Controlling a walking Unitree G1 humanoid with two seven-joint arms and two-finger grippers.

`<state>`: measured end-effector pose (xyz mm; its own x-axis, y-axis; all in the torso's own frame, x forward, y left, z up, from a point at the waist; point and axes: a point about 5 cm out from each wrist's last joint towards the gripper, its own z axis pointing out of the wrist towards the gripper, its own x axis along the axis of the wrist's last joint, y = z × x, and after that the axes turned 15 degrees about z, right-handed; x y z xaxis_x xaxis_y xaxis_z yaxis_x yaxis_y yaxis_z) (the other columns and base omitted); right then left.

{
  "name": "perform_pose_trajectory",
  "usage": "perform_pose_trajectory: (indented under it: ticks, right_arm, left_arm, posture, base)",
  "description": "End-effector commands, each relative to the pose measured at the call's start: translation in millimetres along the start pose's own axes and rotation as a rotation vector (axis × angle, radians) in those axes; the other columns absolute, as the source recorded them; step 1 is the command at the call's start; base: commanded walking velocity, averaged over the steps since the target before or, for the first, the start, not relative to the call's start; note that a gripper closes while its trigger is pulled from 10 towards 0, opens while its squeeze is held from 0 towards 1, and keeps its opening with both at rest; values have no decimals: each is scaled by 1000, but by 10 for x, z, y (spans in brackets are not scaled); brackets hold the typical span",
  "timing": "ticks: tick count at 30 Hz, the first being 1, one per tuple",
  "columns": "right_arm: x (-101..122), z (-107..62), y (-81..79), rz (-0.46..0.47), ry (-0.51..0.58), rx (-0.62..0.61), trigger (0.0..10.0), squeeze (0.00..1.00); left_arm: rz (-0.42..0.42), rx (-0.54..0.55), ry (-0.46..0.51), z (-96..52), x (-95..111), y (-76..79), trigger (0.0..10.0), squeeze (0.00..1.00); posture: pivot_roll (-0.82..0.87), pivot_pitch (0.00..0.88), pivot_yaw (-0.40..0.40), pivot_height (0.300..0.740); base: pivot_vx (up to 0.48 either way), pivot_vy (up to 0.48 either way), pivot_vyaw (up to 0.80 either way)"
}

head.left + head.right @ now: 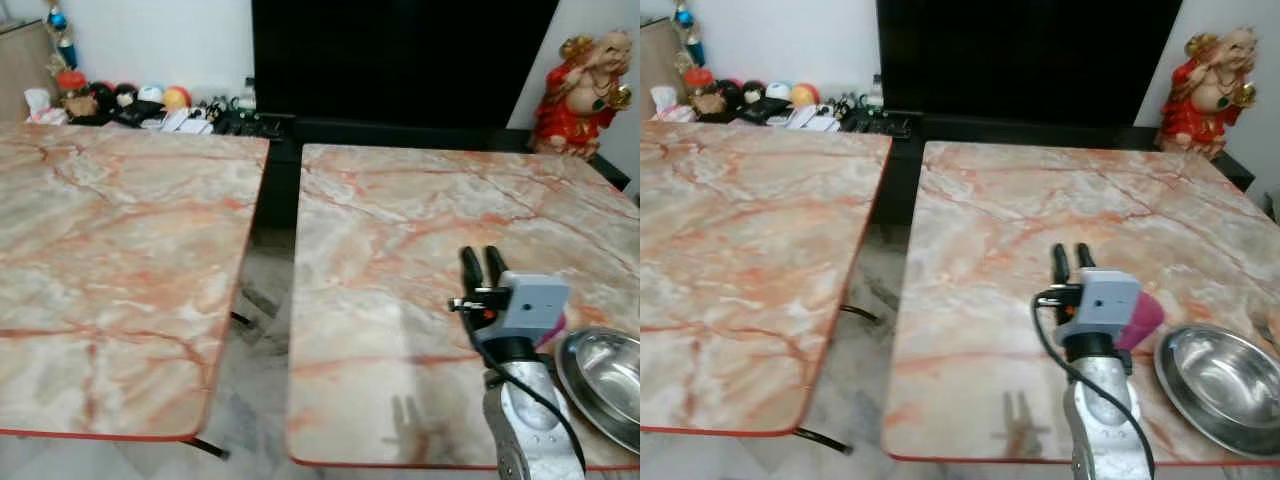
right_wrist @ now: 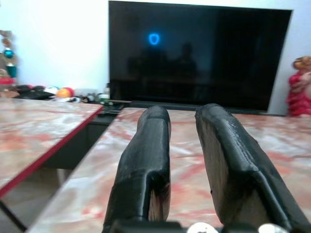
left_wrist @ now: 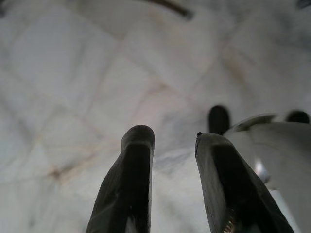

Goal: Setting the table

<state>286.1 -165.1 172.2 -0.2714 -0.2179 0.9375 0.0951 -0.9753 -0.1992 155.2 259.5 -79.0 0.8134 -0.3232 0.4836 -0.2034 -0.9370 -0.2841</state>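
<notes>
A shiny steel bowl (image 1: 1218, 385) sits by the near edge of the right marble table (image 1: 400, 220). My right gripper (image 1: 481, 266) is raised over that table, just left of the bowl, fingers pointing away toward the TV. Its fingers (image 2: 150, 160) stand a small gap apart with nothing between them. My left gripper (image 3: 172, 143) hangs low over the pale tiled floor, fingers slightly apart and empty.
A second marble table (image 1: 110, 250) stands to the left, with a floor gap (image 1: 262, 300) between the two. Behind are a black TV (image 1: 400, 55), a red figurine (image 1: 583, 92) and small clutter (image 1: 140, 105) on a low shelf.
</notes>
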Motion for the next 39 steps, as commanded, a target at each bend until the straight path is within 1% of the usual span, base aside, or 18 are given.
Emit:
perform_pose_trajectory:
  ticks: [1,6,10,18,24,29,35,38,39]
  right_arm:
    - [-2,-22,39,-25,-6,-1,10000,0]
    - [-17,-28,30,-20,-9,9,10000,0]
    - [-24,-20,24,-7,-13,14,10000,0]
    - [-37,-9,21,5,-16,20,10000,0]
    - [-53,-5,-5,6,-21,30,10000,0]
    - [-53,0,-13,9,-22,32,10000,0]
    - [-63,-9,-4,11,-25,30,10000,0]
    - [-71,-10,-7,11,-29,31,10000,0]
    - [-82,-11,-19,13,-33,32,10000,0]
  left_arm:
    - [-11,-15,-24,-9,-72,73,10000,0]
    - [-11,-17,-29,-12,-89,88,10000,0]
    - [-12,-14,-34,-27,-132,59,10000,0]
    - [-13,-8,-38,-46,-179,5,10000,0]
    - [-14,-6,-38,-50,-189,1,10000,0]
    - [-17,-3,-36,-46,-178,6,10000,0]
    - [-21,-2,-36,-44,-171,10,10000,0]
    - [-22,-1,-33,-38,-153,10,10000,0]
    - [-23,1,-26,-28,-115,4,10000,0]
  posture:
    - [-43,66,-12,740]
    - [-40,59,-16,740]
    - [-39,51,-17,740]
    - [-34,38,-19,740]
    - [-34,37,-19,740]
    - [-23,54,-22,740]
    - [-23,54,-22,740]
    - [-15,64,-22,740]
    - [-12,65,-21,740]
  base:
    - [0,480,800]
    - [0,480,800]
    - [0,480,800]
    - [0,480,0]
    - [0,480,0]
    - [0,480,0]
    - [0,480,0]
    - [0,480,0]
    - [0,480,0]
